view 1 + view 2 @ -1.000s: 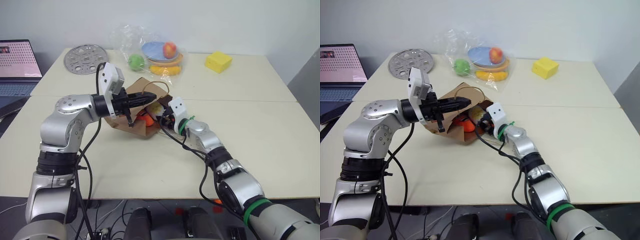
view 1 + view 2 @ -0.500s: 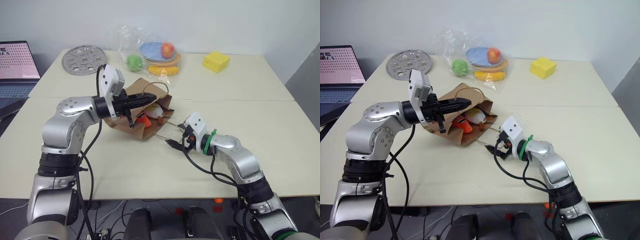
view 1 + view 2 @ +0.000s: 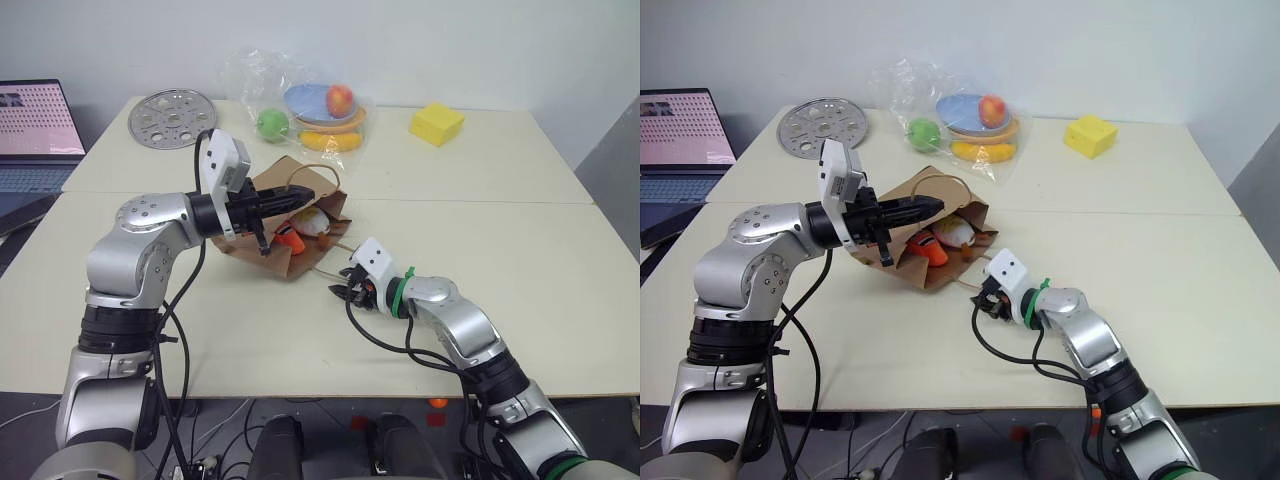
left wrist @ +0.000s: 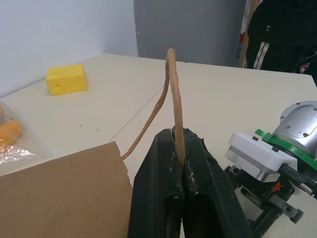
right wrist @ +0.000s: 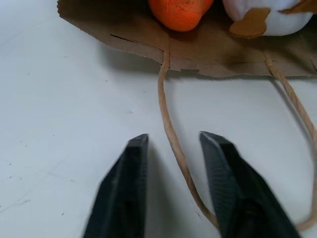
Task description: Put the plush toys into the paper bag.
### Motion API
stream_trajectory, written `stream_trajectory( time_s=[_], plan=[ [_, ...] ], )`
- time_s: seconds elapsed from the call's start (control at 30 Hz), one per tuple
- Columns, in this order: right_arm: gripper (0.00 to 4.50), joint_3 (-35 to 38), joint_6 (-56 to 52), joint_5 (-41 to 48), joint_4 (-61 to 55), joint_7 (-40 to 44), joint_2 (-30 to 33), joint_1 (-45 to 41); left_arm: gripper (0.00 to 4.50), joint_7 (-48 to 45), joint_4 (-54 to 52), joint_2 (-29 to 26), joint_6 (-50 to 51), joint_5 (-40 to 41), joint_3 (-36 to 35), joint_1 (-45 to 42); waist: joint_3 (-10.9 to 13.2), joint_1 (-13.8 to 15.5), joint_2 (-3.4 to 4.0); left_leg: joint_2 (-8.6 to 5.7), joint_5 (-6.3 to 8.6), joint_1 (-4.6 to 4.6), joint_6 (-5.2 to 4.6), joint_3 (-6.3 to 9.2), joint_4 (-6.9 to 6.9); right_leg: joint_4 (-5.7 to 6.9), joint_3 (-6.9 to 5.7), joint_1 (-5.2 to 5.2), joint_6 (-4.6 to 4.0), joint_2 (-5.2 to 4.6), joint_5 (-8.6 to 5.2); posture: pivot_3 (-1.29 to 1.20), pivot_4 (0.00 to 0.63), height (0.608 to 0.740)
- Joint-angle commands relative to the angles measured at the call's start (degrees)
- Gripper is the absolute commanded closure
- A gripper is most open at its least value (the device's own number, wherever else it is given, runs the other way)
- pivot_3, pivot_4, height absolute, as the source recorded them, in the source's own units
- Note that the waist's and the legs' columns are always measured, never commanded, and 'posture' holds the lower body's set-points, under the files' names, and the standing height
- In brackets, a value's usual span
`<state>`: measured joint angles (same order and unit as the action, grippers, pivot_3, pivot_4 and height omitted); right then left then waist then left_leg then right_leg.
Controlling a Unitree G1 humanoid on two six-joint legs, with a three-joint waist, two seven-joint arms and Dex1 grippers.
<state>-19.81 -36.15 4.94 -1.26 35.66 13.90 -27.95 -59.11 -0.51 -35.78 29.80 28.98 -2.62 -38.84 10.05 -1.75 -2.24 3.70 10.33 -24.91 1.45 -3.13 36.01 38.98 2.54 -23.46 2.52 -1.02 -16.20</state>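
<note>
The brown paper bag (image 3: 283,172) lies on its side on the table, its mouth turned toward my right arm. My left gripper (image 3: 300,198) is shut on the bag's upper loop handle (image 4: 174,89) and holds the mouth lifted. Both plush toys rest just inside the mouth: the orange one (image 3: 287,238) and, beside it, the white-and-yellow one (image 3: 312,222). My right gripper (image 3: 340,291) hovers low over the table in front of the mouth. It is open, and the lower handle (image 5: 166,109) lies on the table between its fingers, not pinched.
At the table's far side sit a clear plastic bag of fruit and plates (image 3: 310,105), a yellow block (image 3: 436,123) and a perforated metal disc (image 3: 172,118). A laptop (image 3: 35,125) stands at the far left. A seam runs between the two tabletops behind the bag.
My right gripper has pulled back out of the bag's mouth toward the table's front and sunk lower, leaving the white toy inside. The left gripper has kept its hold and place.
</note>
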Motion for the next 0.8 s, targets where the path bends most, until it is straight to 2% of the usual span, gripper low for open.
stream_trajectory(
  time_s=[0.03,0.07,0.3,0.5,0.63,0.8],
  plan=[
    [4.3,1.2,2.74,-0.94,-1.47,-1.71,-0.02,0.33,4.5,0.52,-1.92,-0.36,-0.25,0.45,-0.93,-0.96,0.0,0.0,0.0,0.0,0.0,0.0,0.0,0.0,0.0,0.0,0.0,0.0,0.0,0.0,0.0,0.0,0.15,0.74],
    [4.48,1.26,3.12,-1.07,-1.62,-2.02,-0.06,0.37,4.5,0.61,-1.91,-0.34,-0.21,0.48,-0.98,-1.08,0.0,0.0,0.0,0.0,0.0,0.0,0.0,0.0,0.0,0.0,0.01,0.0,0.0,0.0,0.0,0.0,0.15,0.74],
    [4.48,5.14,4.12,-1.23,-12.64,-6.56,-0.64,2.04,4.5,5.18,1.17,3.32,-1.54,-0.2,-1.37,-5.59,0.0,0.2,0.0,-0.02,0.0,-0.05,0.0,0.02,0.02,-0.01,0.0,0.0,0.01,-0.01,0.0,0.0,0.15,0.74],
    [4.48,8.95,18.41,-8.91,-22.63,-11.09,6.67,4.06,4.5,8.19,9.93,8.91,-7.33,-3.64,-0.28,-13.38,-0.01,0.56,-0.02,-0.06,0.0,-0.05,0.0,0.06,0.05,-0.05,-0.04,0.05,0.03,-0.01,0.0,0.0,0.15,0.74],
    [4.48,9.02,22.11,-11.19,-23.75,-13.11,6.76,3.03,4.5,8.9,14.46,10.78,-9.59,-4.33,-1.13,-16.51,0.0,0.09,-0.03,-0.05,0.0,-0.03,0.0,0.04,0.05,-0.07,-0.01,0.06,0.04,0.0,0.0,0.0,0.15,0.74],
    [4.48,7.82,24.81,-13.78,-24.16,-14.85,4.61,-0.27,4.5,6.59,16.93,9.74,-11.05,-5.32,-0.54,-15.75,0.0,-0.39,-0.02,0.03,0.0,0.02,0.0,0.03,-0.01,0.02,0.02,-0.01,0.04,0.11,0.01,0.0,0.15,0.74]
  ],
)
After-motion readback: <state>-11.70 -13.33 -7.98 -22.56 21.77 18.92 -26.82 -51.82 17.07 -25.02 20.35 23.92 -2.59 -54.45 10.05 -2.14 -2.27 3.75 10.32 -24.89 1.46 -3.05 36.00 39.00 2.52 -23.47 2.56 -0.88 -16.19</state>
